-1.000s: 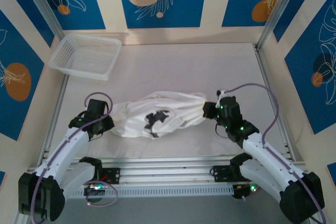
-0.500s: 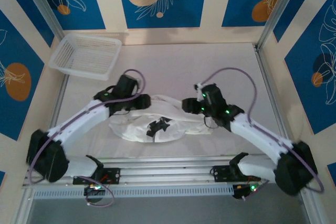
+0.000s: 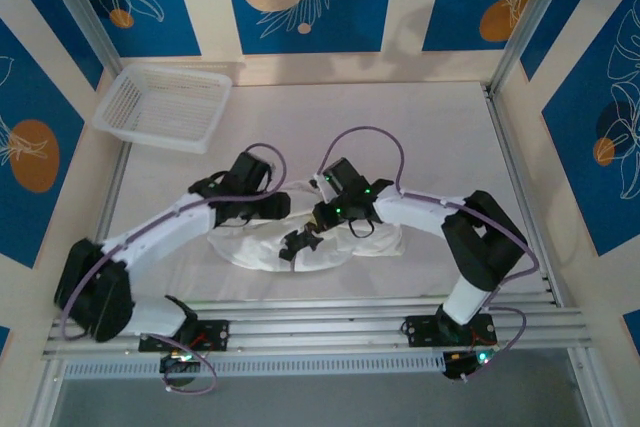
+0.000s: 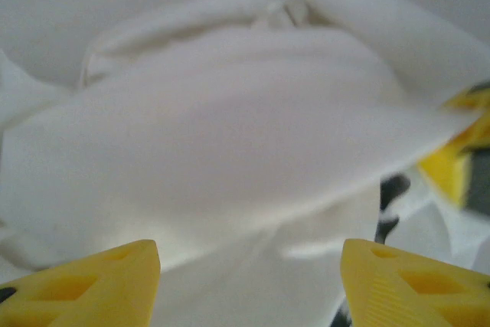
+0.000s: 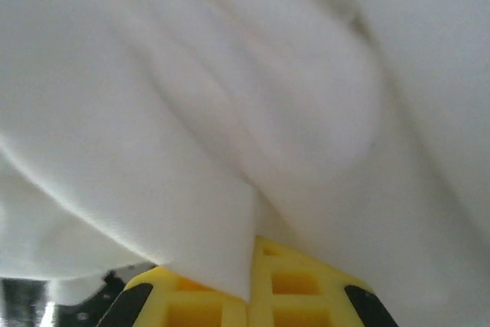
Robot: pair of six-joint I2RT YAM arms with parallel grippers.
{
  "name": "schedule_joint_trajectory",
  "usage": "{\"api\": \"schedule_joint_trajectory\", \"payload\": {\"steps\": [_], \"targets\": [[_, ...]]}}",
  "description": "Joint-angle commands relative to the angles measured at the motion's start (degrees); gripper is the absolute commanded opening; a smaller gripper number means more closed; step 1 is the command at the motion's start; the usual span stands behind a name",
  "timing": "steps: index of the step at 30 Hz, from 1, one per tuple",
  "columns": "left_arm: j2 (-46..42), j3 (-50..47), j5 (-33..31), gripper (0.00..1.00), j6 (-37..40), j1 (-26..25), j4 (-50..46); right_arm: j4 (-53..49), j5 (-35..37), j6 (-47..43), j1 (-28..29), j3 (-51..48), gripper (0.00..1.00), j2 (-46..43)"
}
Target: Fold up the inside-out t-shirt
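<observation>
Overhead the t-shirt [image 3: 250,247] lies bunched; close up, right fingers [image 5: 298,296] pinch it.

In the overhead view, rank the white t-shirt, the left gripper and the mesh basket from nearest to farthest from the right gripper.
From the right gripper:
1. t-shirt: directly under it, its jaws shut on the cloth.
2. left gripper: just to its left, open over the shirt.
3. white mesh basket: far-left back corner.

Pale table [image 3: 420,127] with rumpled inside-out t-shirt [image 3: 250,247] near front, mesh basket [image 3: 165,105] far left
</observation>
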Motion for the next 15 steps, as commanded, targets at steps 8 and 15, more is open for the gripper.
{"api": "schedule_joint_trajectory", "payload": {"steps": [8, 15], "targets": [[5.24, -5.27, -10.27, 0.52, -0.68, -4.55, 2.27, -0.45, -13.70, 8.50, -3.04, 2.60, 0.00, -9.83], [2.63, -9.02, -20.29, 0.00, -4.10, -4.37, -2.17, 2.50, -8.44, 19.47, -14.55, -0.07, 0.00, -20.99]]}}
